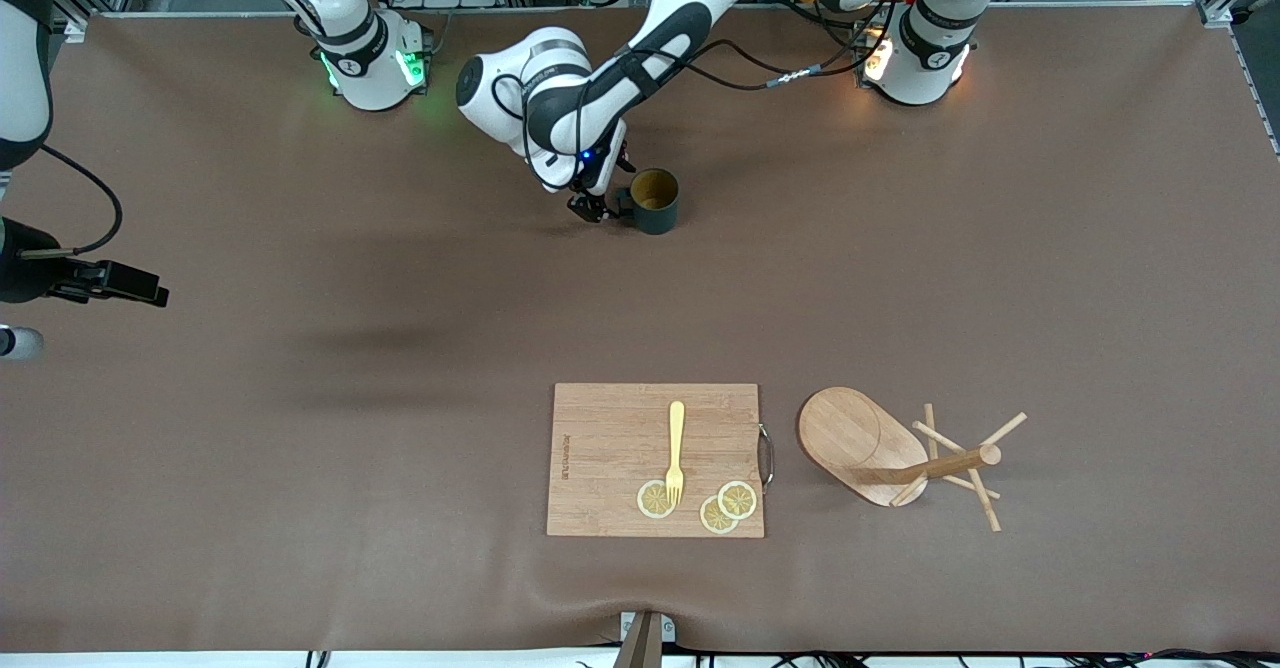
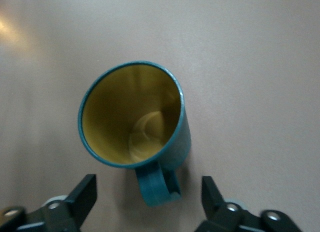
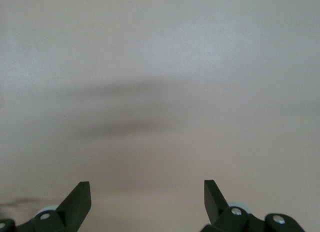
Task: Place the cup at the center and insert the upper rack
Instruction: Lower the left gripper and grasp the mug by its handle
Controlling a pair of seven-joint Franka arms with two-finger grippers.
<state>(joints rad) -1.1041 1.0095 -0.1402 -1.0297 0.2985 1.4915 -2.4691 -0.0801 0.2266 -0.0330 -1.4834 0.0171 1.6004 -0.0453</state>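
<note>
The dark teal cup [image 1: 655, 200] stands upright on the brown table, farther from the front camera than the cutting board. Its tan inside shows in the left wrist view [image 2: 131, 114]. My left gripper [image 1: 600, 210] is low beside the cup, open, with the cup's handle [image 2: 157, 184] between its fingers and untouched; in its own view the left gripper [image 2: 148, 182] is spread wide. The wooden upper rack [image 1: 880, 448] stands upright near the front edge, pegs pointing different ways. My right gripper [image 3: 147, 192] is open and empty over bare table at the right arm's end [image 1: 140, 288].
A rectangular wooden cutting board [image 1: 600, 428] lies beside the rack, toward the right arm's end. It carries a yellow fork [image 1: 676, 453] and three lemon slices [image 1: 737, 499]. A metal handle [image 1: 767, 456] sits on the board's edge facing the rack.
</note>
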